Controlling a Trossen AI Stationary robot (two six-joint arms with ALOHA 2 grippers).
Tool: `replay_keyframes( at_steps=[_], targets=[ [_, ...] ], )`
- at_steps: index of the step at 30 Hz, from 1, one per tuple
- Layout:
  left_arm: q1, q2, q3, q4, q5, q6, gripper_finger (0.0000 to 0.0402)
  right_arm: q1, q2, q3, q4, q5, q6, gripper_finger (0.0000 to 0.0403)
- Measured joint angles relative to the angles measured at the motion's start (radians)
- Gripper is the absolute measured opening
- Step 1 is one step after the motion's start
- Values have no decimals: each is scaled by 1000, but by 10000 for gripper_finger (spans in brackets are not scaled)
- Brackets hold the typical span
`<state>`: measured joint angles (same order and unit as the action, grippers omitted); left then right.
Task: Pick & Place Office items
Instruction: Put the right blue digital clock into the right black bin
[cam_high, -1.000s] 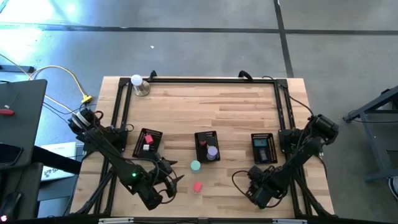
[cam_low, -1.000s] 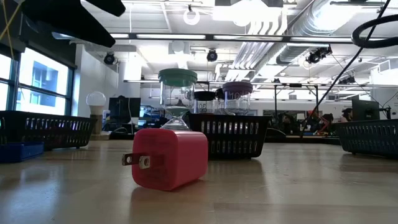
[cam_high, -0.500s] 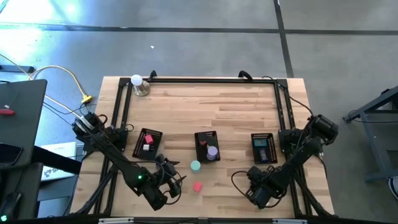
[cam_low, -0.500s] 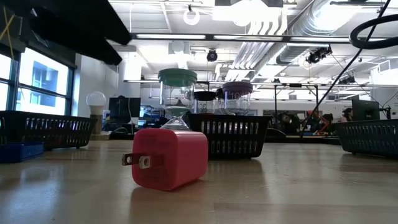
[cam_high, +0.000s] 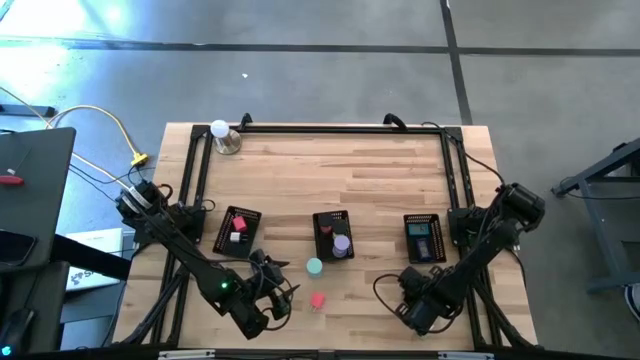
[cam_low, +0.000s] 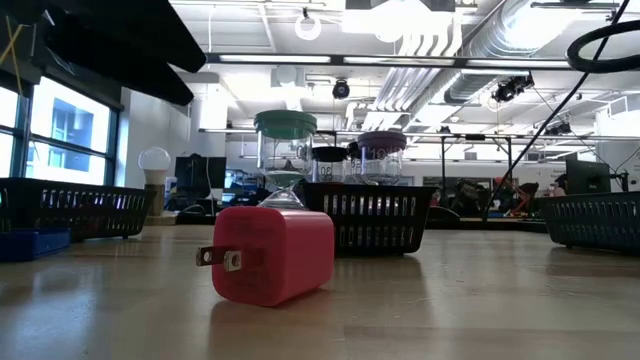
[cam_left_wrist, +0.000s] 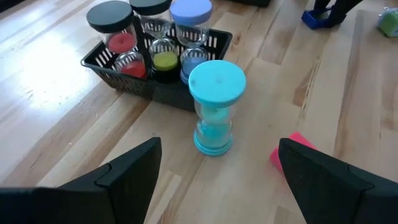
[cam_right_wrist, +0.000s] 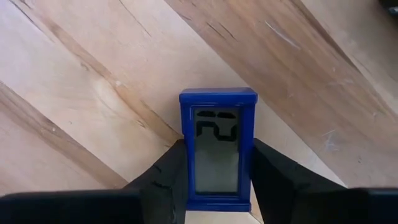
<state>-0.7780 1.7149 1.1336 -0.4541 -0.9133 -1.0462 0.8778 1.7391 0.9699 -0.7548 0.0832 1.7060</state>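
Bench (cam_high: 380, 170): light wooden top, framed by dark rails.

Left gripper (cam_high: 275, 297): positioned near the front edge, left of centre. Jaws are spread wide, nothing held; both dark fingers (cam_left_wrist: 134, 168) are seen apart in the left wrist view, pointed toward the teal hourglass.

Teal hourglass (cam_left_wrist: 216, 106): stood upright on the bare wood, just in front of the middle tray, toward the front edge.

Red plug block (cam_low: 270, 255): laid on the wood close to the front edge, prongs turned sideways, near the teal hourglass and apart from it.

Middle tray (cam_left_wrist: 143, 78): black mesh, at the bench's centre; red, green and blue-filled hourglasses are stood inside, two black-capped, one purple-capped (cam_left_wrist: 191, 9).

Left tray (cam_high: 238, 229): black mesh, toward the left edge; red and pale pieces are held inside.

Right tray (cam_high: 425, 236): black mesh, toward the right edge; a dark blue rectangle is held inside.

Right gripper (cam_high: 417, 312): located at the front right corner. Jaws are pinched on a blue digital timer (cam_right_wrist: 217, 148), gripped at both sides, display facing the wrist camera, over the wood.

White ball on a metal base (cam_high: 222, 135): placed at the rear left corner.
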Motion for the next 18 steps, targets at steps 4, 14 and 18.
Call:
replay_keyframes(
  at_steps=[4,14,18],
  targets=[
    [0,0,0,9,1,3,315,-1,-47,-2,-6,4,0,125],
    [0,0,0,8,2,37,315,-1,-166,0,-72,21,1,125],
    [0,0,0,8,2,45,315,-1,-238,1,-119,45,3,121]
  ],
)
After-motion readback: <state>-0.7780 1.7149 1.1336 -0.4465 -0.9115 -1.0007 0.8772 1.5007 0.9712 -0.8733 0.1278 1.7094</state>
